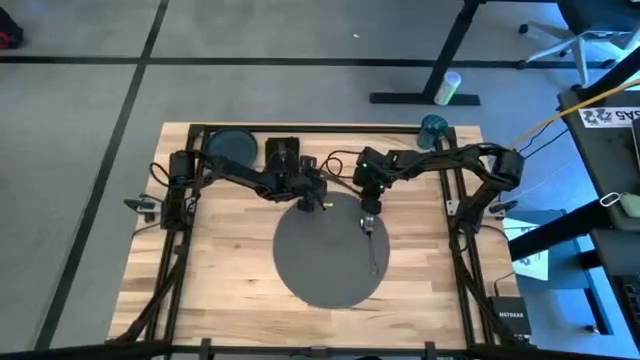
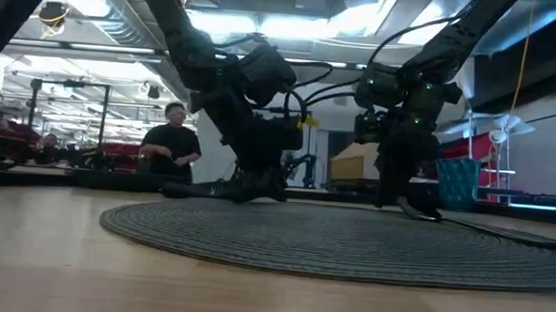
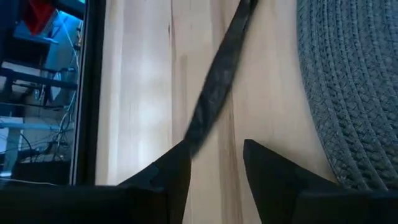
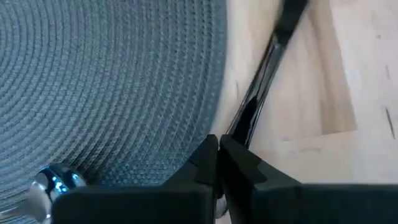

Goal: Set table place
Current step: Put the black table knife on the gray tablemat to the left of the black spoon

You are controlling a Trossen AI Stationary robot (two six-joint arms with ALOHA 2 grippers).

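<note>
Currently I have the right gripper closed on a utensil at the placemat's 2 o'clock edge. Left gripper, at 12 o'clock, stands open and empty. Next I judge: release, then fetch the plate.

the dark strip beside the placemat is running off the frame; the shiny utensil on the placemat is lying blurred and cropped.

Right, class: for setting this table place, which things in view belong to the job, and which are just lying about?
Job: placemat, plate, black utensil, utensil lying on the placemat, probably the teal cup.
Lying about: bottle on the floor, office chair, person in the room behind.
</note>
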